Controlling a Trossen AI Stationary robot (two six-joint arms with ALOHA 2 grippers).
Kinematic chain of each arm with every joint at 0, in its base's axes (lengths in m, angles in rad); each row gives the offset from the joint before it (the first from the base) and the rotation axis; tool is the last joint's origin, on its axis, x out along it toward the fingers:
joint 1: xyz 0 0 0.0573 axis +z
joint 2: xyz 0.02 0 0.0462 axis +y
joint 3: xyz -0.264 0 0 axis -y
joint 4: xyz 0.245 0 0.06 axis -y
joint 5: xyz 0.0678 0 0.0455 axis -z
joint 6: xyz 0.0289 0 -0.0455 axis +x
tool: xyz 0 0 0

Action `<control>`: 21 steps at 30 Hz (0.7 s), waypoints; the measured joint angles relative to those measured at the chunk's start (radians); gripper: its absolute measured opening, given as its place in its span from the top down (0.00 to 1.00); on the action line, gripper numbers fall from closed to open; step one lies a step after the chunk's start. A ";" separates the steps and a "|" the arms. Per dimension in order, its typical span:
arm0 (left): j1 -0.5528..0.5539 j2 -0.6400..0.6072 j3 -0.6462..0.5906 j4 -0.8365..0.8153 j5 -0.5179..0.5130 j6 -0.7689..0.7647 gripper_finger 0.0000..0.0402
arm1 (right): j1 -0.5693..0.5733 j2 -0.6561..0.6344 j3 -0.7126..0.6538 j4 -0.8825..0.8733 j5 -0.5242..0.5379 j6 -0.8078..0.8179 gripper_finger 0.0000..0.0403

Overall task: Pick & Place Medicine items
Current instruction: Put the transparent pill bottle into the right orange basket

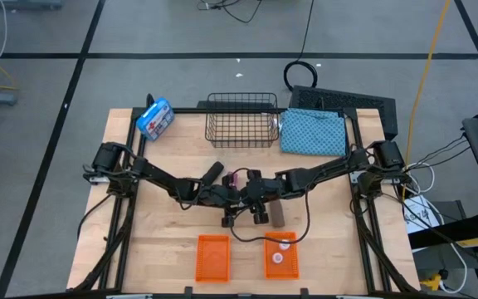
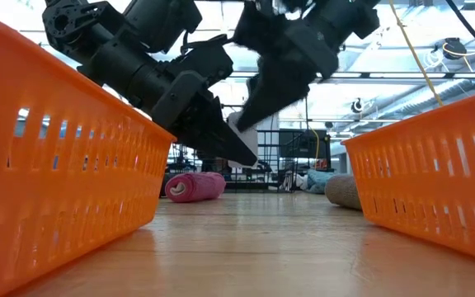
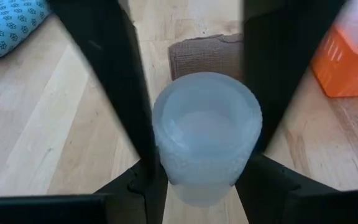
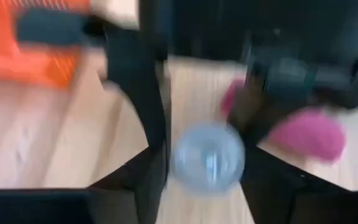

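Medicine bottle, small, round and translucent white, sits clamped between the left gripper's two dark fingers, which press on either side of it above the pale wooden table. Just beyond it lies the brown oblong piece, with an orange plastic basket off to one side. Both arms meet over the table's middle. The right gripper stands partly open, with the same small white round bottle between its fingers; that view is smeared, so I cannot tell whether they touch it. The pink oblong piece lies near, beside the other arm.
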 joint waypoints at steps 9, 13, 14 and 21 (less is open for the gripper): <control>0.001 0.000 0.000 -0.001 -0.001 0.000 0.61 | 0.002 -0.002 0.000 0.021 0.000 0.001 0.42; 0.001 0.000 0.000 -0.002 0.000 0.000 0.59 | -0.005 -0.002 0.000 -0.003 0.004 0.000 0.45; 0.001 0.000 0.000 -0.002 0.000 0.000 0.59 | -0.007 -0.002 0.000 -0.002 0.005 0.001 0.46; 0.001 0.000 0.000 -0.003 -0.001 -0.001 0.62 | -0.008 -0.002 0.001 -0.001 0.005 0.015 0.55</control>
